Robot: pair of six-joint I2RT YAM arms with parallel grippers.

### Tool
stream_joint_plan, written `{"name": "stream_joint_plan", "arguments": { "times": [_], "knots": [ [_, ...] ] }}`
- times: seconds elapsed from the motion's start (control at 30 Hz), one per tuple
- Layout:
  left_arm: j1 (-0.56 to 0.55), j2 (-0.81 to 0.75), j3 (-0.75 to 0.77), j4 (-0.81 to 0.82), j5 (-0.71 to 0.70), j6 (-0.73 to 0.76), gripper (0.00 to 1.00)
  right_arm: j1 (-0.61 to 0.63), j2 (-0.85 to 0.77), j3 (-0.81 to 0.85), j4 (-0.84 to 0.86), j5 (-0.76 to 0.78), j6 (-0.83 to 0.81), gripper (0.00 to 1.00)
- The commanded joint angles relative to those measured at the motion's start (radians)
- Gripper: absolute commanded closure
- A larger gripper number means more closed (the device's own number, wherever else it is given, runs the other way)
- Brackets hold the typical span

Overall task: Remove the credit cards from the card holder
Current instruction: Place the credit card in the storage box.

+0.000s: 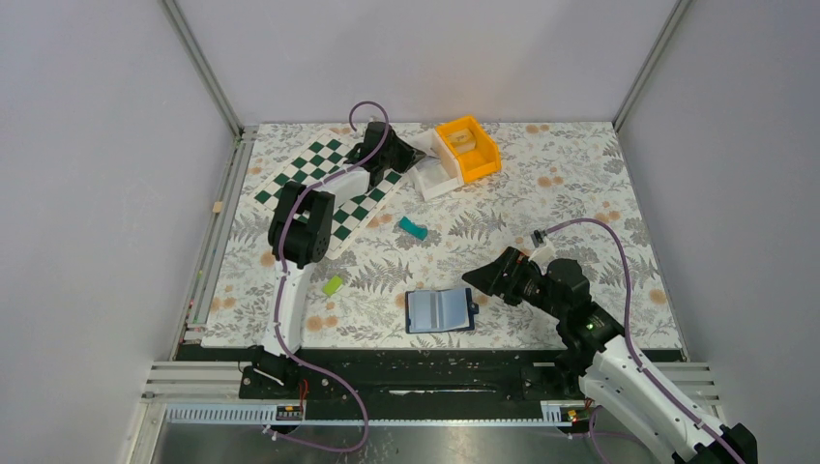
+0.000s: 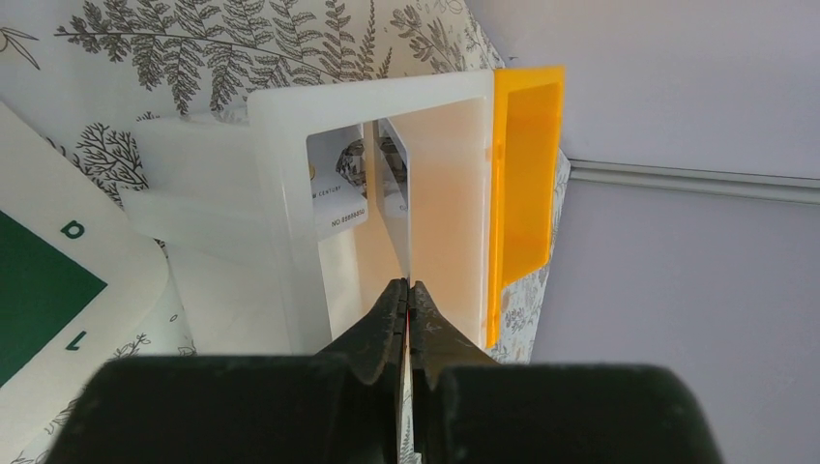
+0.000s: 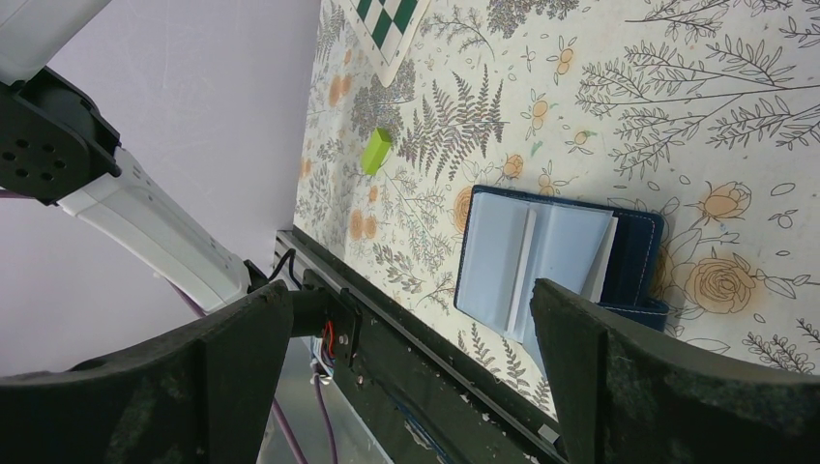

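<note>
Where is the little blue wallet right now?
In the top view, the card holder lies open near the front edge of the table, between the green block on its left and the open right gripper.

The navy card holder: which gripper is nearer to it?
Right. The right gripper is just beside the card holder; the left gripper is far off, at the white bin.

Bright, even, diffuse light in all 3 views. Overhead view sharp, with faint soft shadows under the arms on the table (image 1: 580, 193). Left wrist view: left gripper (image 2: 409, 287) body blurred near the lens. The white bin (image 2: 290, 126) glows, tinted by the orange bin (image 2: 527, 174). Right wrist view: right gripper (image 3: 411, 290) fingers (image 3: 619, 387) out of focus, table print crisp.
</note>
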Motion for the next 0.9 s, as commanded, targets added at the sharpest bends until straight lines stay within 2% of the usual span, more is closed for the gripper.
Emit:
{"name": "stream_joint_plan", "arguments": {
  "times": [0.0,0.5,0.67,0.87],
  "knots": [
    [0.009,0.031,0.025,-0.013,-0.032,0.015,0.99,-0.009,-0.001,0.03,0.009,0.013,-0.017,0.01],
    [0.013,0.004,0.03,-0.03,0.003,0.021,0.77,-0.012,-0.011,0.03,0.009,0.008,-0.014,0.01],
    [0.017,-0.019,0.052,-0.084,-0.005,0.039,0.66,-0.013,-0.004,0.036,0.009,-0.015,-0.015,0.01],
    [0.024,-0.043,0.056,-0.096,0.014,0.027,0.6,-0.014,-0.003,0.06,-0.016,-0.019,-0.023,0.01]
  ]
}}
